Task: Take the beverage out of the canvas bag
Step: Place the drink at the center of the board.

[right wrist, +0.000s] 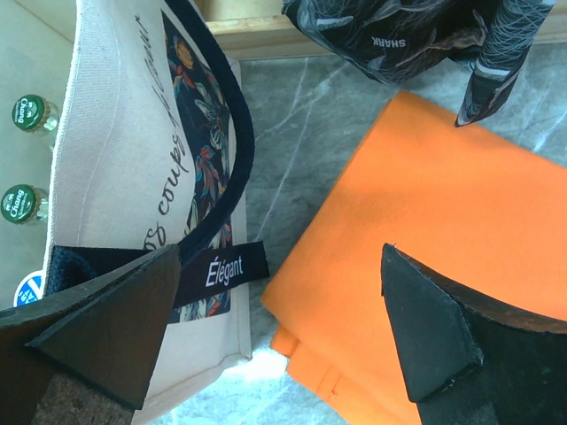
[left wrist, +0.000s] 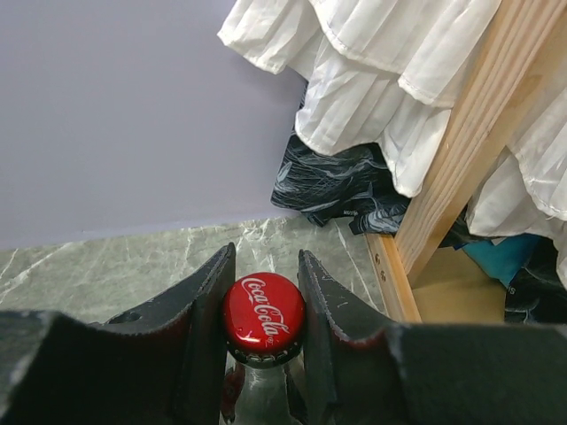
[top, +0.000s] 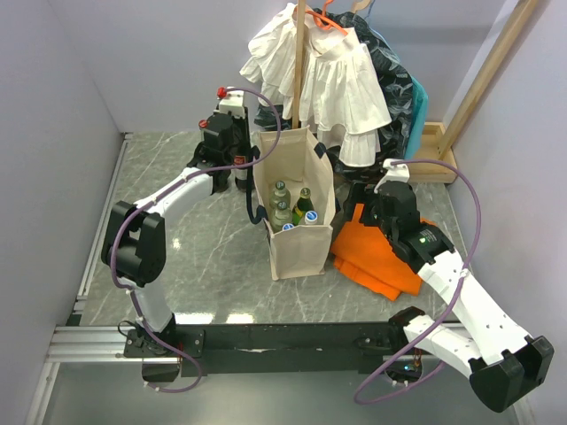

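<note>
fingers of left arm, stretched forward, pinch the cola bottle; right fingers spread wide.

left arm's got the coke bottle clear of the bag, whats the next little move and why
Probably ease it straight down until it stands on the table. The left gripper is clamped on the red cap of the Coca-Cola bottle, and it sits left of the canvas bag, not over it. Whether the bottle's base already touches the marble cannot be seen, so go slowly.
</note>
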Tool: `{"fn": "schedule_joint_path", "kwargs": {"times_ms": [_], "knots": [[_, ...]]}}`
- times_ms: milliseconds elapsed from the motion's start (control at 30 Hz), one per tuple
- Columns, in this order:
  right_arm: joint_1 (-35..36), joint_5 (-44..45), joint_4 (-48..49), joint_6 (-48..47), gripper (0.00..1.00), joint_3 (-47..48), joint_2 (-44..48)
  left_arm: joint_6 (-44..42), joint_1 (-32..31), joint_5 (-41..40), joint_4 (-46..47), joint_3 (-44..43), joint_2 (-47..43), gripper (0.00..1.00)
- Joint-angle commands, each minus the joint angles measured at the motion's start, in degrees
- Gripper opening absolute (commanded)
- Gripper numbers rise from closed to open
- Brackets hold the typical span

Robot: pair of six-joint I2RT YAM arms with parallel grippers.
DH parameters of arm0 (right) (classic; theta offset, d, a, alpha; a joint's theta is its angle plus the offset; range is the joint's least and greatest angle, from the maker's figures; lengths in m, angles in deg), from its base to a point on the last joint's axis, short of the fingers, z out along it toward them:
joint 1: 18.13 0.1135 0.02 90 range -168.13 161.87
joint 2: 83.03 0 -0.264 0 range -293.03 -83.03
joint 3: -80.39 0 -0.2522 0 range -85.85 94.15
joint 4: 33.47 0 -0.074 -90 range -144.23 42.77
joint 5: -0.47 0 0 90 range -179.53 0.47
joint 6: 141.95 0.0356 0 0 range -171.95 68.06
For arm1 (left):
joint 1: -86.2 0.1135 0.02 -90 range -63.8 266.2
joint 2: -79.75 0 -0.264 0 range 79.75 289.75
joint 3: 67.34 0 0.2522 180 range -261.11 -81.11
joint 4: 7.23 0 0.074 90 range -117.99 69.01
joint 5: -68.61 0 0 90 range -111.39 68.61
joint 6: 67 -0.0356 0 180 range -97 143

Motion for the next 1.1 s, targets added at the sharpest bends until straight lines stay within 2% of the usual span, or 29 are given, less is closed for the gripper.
{"fn": "schedule_joint_path", "kwargs": {"times_ms": [0, 567, 633, 867, 1067], "knots": [[-0.5, 0.0, 2.0, -0.7, 1.0, 0.9, 0.3, 0.6, 0.1, -0.6, 16.4, -2.7, -3.8, 0.18], [-0.4, -0.6, 1.6, -0.4, 1.0, 0.7, 1.7, 0.4, 0.0, -1.7, 13.6, -1.7, -5.6, 0.24], [-0.5, -0.8, 1.7, -0.3, 1.0, 0.7, 1.8, 0.4, -0.1, -1.8, 13.7, -1.1, -5.9, 0.3], [-0.4, -1.1, 1.6, -0.1, 1.0, 0.4, 2.4, 0.7, -0.2, -2.2, 13.2, 0.1, -6.9, 0.41], [-0.5, -1.1, 1.5, 0.0, 1.0, 0.0, 3.0, 0.9, -0.5, -2.2, 12.7, 0.3, -7.3, 0.56]]}}
